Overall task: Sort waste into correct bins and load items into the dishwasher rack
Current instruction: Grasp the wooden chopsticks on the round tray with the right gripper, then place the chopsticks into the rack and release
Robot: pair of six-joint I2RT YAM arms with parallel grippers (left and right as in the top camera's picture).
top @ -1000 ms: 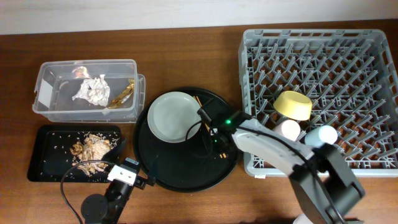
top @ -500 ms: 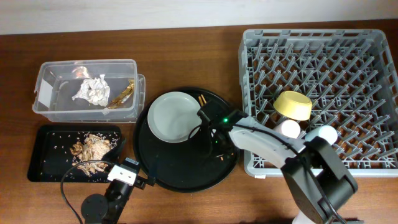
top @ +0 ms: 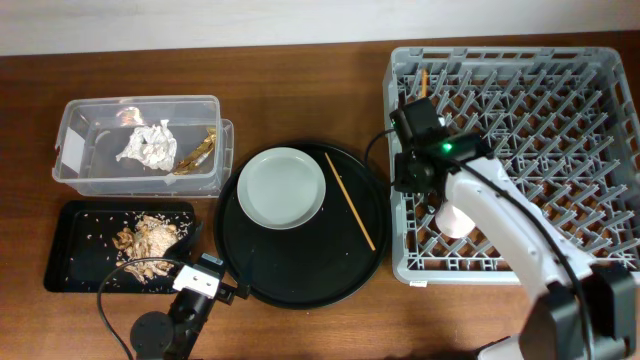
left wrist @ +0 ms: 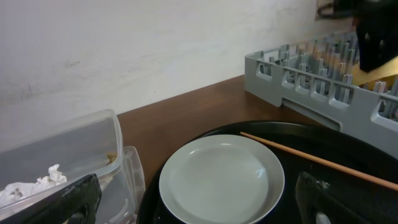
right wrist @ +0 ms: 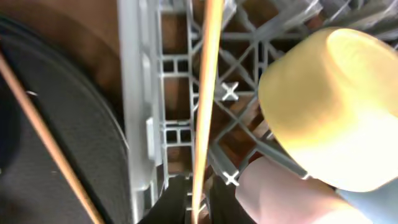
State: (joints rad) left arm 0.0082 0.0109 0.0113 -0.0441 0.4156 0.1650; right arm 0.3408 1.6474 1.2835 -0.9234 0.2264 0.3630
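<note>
My right gripper (top: 415, 135) is shut on one wooden chopstick (right wrist: 205, 93) and holds it over the left part of the grey dishwasher rack (top: 520, 120). Its fingers (right wrist: 199, 202) pinch the stick just left of the yellow bowl (right wrist: 329, 106), pink cup (right wrist: 292, 193) and blue cup (right wrist: 373, 211). A second chopstick (top: 350, 200) lies on the round black tray beside the pale grey plate (top: 281, 187). My left gripper (top: 205, 268) is open and empty, low in front of the plate (left wrist: 221, 177).
The clear tub (top: 140, 150) holds a white tissue (top: 147, 143) and a foil wrapper (top: 197, 150). The shallow black tray (top: 70, 255) holds food scraps (top: 145, 240). The large round black tray (top: 300, 280) sits between the bins and the rack.
My right gripper has lifted one chopstick off the round tray and carried it up and right over the rack. The other chopstick stays on the tray. The left arm has not moved.
</note>
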